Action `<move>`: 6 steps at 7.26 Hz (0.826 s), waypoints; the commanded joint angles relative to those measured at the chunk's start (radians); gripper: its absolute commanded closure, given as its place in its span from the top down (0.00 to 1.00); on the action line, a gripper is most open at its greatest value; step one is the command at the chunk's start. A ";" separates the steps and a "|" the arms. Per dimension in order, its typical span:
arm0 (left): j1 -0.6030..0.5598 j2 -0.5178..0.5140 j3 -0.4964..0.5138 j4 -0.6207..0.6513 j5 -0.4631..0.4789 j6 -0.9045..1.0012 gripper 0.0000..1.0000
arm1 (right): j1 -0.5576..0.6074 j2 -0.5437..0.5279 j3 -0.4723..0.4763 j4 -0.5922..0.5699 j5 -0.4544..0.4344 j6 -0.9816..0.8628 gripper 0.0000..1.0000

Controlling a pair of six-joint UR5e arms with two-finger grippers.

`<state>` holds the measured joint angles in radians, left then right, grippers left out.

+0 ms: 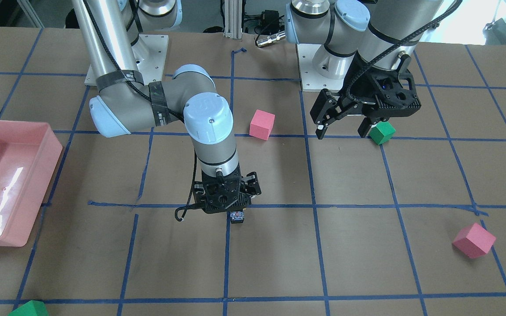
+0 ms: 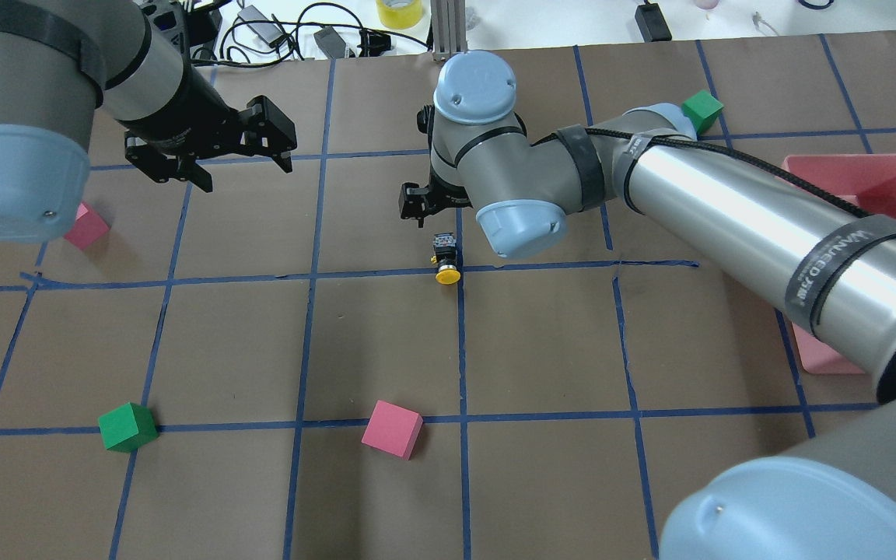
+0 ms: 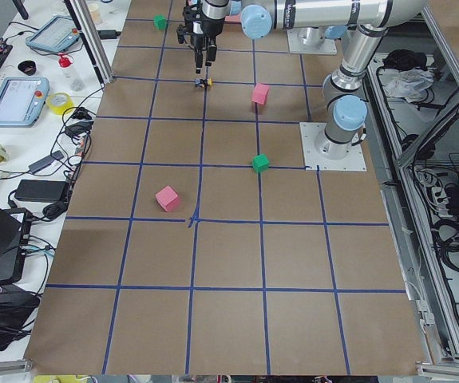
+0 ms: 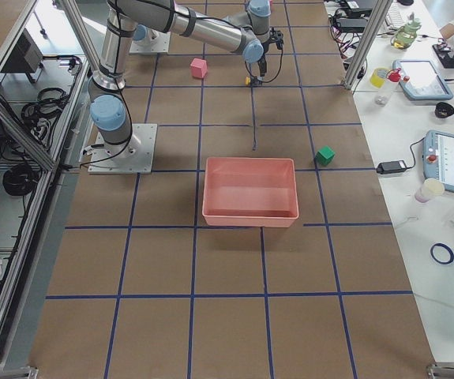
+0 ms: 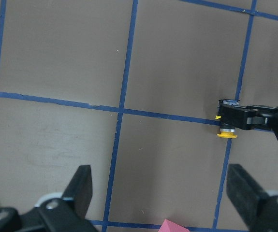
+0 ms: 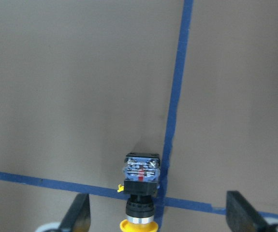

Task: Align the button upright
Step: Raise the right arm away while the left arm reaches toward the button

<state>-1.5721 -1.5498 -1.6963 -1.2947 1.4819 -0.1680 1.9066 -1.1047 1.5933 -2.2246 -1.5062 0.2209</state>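
Bench (image 2: 541, 350) note: button (image 2: 446, 258) lies flat by tape crossing (image 2: 460, 271), cap robotward, just under open right pincer (image 6: 159, 215); left pincer (image 2: 244, 173), open, well apart.

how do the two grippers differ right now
The right gripper hangs directly over the button, which lies on its side; the left gripper is far off, near a green cube. The right's jaws straddle the button from above; the left's show bare table and the corner of a pink cube between them. Both are open.

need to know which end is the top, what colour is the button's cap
Yellow. The button shows its cap best in the overhead view.
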 commanded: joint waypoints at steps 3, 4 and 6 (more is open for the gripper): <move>-0.087 -0.007 -0.083 0.107 0.014 -0.060 1.00 | -0.222 -0.246 -0.047 0.450 -0.032 -0.170 1.00; -0.120 -0.018 -0.144 0.235 0.020 -0.114 1.00 | -0.250 -0.301 -0.058 0.498 -0.049 -0.170 1.00; -0.184 -0.051 -0.334 0.587 0.055 -0.143 1.00 | -0.255 -0.346 -0.058 0.554 -0.048 -0.170 1.00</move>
<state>-1.7155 -1.5780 -1.9178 -0.9209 1.5139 -0.2848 1.6606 -1.4207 1.5371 -1.7075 -1.5525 0.0524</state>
